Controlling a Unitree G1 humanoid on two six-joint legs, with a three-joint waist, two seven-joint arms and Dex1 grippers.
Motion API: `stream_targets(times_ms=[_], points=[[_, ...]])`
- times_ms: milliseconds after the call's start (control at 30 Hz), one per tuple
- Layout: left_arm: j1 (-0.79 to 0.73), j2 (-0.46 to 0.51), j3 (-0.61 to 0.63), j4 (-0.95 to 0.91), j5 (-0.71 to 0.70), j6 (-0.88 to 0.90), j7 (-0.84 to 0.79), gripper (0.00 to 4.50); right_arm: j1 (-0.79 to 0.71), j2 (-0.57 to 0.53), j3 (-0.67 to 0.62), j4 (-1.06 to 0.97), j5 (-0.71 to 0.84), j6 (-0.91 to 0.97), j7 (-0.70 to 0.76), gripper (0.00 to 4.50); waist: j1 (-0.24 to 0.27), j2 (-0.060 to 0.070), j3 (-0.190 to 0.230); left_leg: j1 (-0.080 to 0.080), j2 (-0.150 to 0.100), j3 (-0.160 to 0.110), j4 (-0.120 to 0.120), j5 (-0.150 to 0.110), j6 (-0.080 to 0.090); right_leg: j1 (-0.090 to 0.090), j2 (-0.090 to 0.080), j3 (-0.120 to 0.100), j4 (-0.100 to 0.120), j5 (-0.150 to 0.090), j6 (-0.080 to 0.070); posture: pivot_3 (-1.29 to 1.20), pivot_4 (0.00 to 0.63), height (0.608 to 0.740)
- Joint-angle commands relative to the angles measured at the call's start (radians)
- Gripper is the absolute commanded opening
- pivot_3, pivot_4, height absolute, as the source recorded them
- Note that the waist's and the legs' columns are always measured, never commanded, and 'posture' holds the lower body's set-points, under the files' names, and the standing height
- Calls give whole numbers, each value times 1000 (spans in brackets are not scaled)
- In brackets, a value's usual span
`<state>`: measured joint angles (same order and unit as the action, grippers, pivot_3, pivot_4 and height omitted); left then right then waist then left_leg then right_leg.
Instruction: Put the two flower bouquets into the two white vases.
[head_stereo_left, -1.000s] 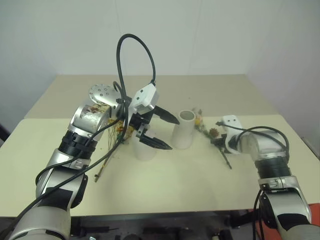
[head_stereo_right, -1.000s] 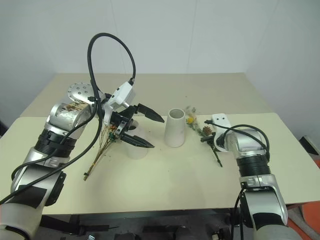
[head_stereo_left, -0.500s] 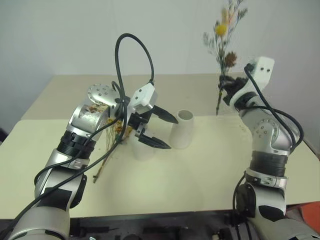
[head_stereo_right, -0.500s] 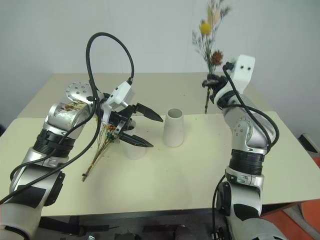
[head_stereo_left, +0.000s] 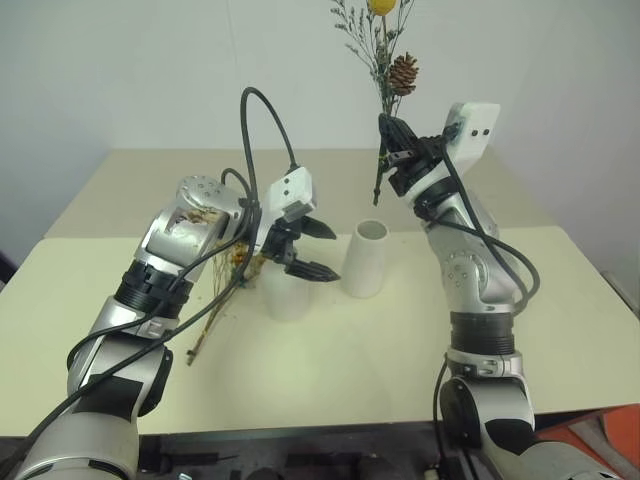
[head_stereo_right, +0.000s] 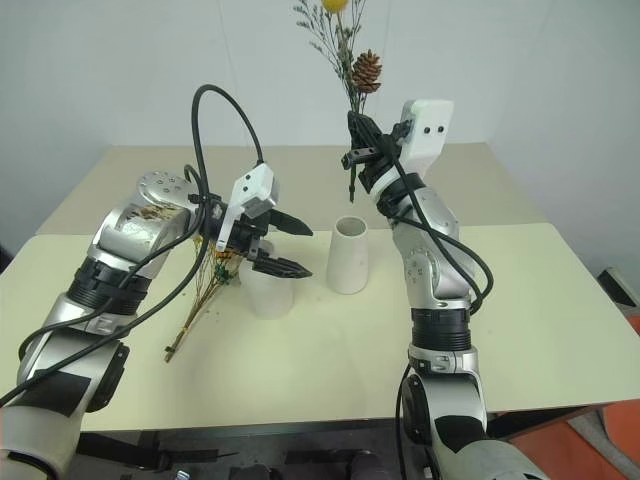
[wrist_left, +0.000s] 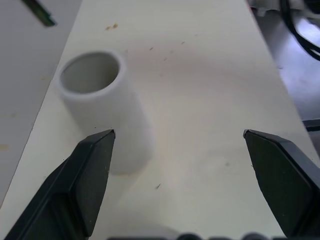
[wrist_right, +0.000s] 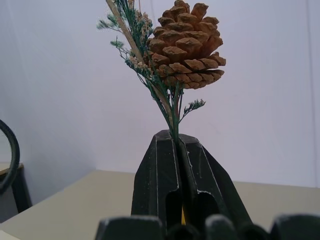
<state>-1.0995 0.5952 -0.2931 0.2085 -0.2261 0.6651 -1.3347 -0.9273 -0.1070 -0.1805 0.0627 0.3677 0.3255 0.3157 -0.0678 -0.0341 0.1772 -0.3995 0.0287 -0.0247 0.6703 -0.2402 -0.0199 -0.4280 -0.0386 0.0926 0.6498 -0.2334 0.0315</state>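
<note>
Above the table (head_stereo_left: 560, 300), right hand (head_stereo_left: 392, 150) clamps the sprig bunch (head_stereo_left: 385, 50); left hand (head_stereo_left: 312, 248) gapes empty.

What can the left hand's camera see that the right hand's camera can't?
The left wrist view looks past open black fingers down at the tall vase, which stands empty on the table. The right wrist view has shut fingers pinching the sprig bunch by its stem, pine cone up against the wall. Both show a strip of that tan table.
</note>
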Motion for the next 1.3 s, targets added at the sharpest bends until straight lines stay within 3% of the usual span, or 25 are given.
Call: stream_targets(times_ms=[33,667,700,1067,1300], points=[[-52,-1,2,-25,16,69,45,4500,8,6,10,-17,9,-54,12,32,-1,0,0,0,0,0,0,0,0,0,0,0,0,0,0,0,150,740],[-93,-29,-15,-4,45,144,121,4500,130,27,71,63,-83,-196,-18,32,-3,0,0,0,0,0,0,0,0,0,0,0,0,0,0,0,150,740],[-94,-30,-16,-5,45,146,121,4500,135,28,73,62,-86,-201,-22,554,-3,0,0,0,0,0,0,0,0,0,0,0,0,0,0,0,150,740],[-94,-11,-23,30,67,109,115,4500,288,4,75,-163,-49,-151,-40,4293,-3,0,0,0,0,0,0,0,0,0,0,0,0,0,0,0,150,740],[-94,-5,-14,41,70,100,117,4500,356,-27,74,-267,-37,-90,-40,4434,-2,0,0,0,0,0,0,0,0,0,0,0,0,0,0,0,150,740]])
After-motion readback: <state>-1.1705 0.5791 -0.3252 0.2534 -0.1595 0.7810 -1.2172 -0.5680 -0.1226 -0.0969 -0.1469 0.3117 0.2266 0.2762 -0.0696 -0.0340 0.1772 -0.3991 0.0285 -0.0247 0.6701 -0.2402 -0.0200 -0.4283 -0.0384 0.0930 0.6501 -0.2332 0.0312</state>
